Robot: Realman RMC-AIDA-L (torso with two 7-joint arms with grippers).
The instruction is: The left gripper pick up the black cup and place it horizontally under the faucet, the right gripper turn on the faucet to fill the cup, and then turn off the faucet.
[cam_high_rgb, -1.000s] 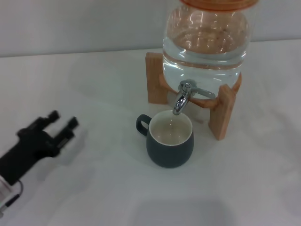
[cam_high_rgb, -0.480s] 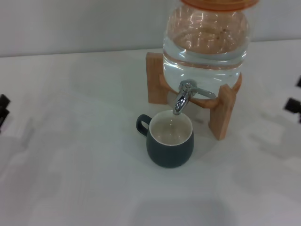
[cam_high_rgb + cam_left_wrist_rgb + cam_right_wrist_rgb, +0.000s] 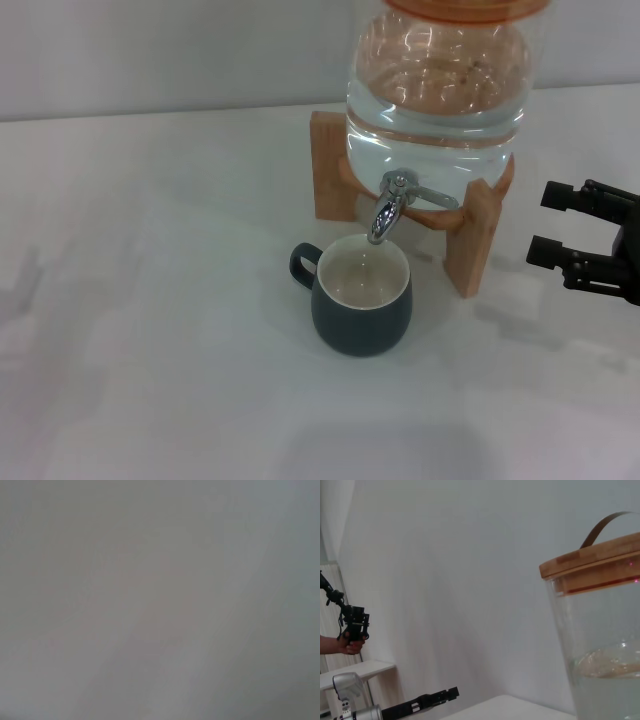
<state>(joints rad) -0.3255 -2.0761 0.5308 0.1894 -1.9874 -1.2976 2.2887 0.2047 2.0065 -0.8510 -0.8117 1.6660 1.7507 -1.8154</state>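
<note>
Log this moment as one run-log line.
black cup: upright under faucet | right gripper: open, beside wooden stand | left gripper: out of head view

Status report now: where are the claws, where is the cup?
Right claw open, beside the wooden stand, short of the faucet. Left claw off to the side. Black cup upright under the spout. Nothing blocking.

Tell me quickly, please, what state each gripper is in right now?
Left gripper: away from the cup, only distantly visible in the right wrist view; state cannot be told.
Right gripper: open, holding nothing, beside the wooden stand.
</note>
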